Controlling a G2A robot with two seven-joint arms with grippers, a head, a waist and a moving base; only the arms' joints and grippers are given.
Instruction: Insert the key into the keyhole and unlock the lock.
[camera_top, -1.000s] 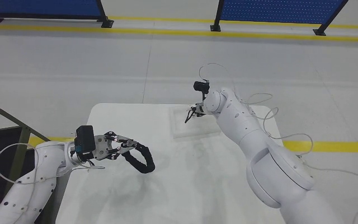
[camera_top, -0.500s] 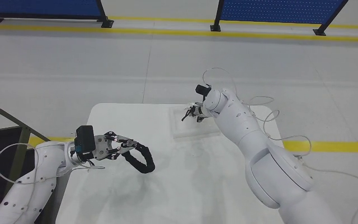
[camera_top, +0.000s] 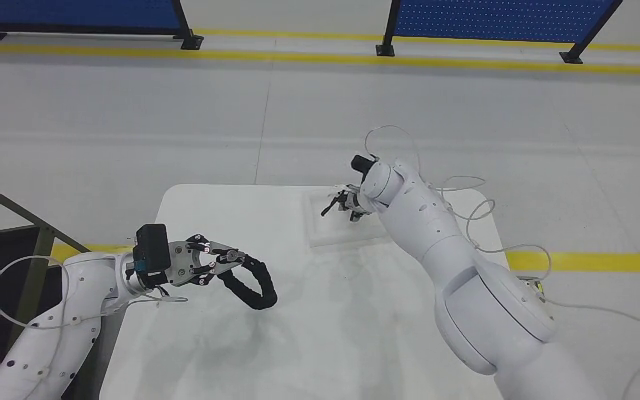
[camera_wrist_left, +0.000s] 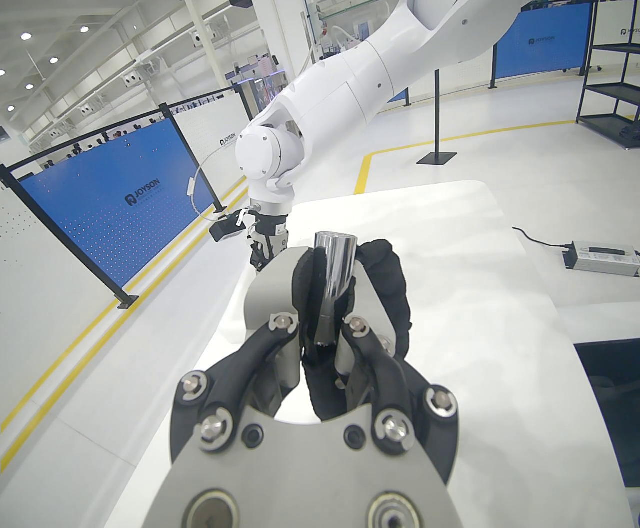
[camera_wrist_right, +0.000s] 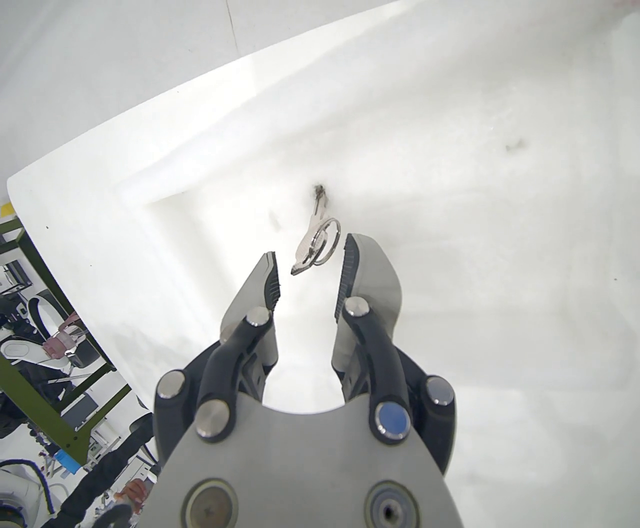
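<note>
A black cable lock (camera_top: 254, 285) with a shiny metal cylinder (camera_wrist_left: 334, 270) is held over the table's left part by my left gripper (camera_top: 225, 262), which is shut on it (camera_wrist_left: 322, 332). The cylinder's end points up, and the black cable loops behind it. A small silver key (camera_wrist_right: 311, 239) with a split ring lies in a shallow white tray (camera_top: 325, 235) at the table's far side. My right gripper (camera_wrist_right: 310, 260) is open just over the key, one finger on each side of it. In the top view the right gripper (camera_top: 335, 203) hangs above the tray.
The white table (camera_top: 330, 330) has rounded corners and bare surface between the two arms. A grey power brick (camera_wrist_left: 600, 256) with a cable lies on the floor beyond the table. A dark metal frame (camera_top: 25, 235) stands off the table's left edge.
The right arm has swung its gripper a little leftward and lower over the tray, toward the key. The left arm and the lock have stayed where they were.
</note>
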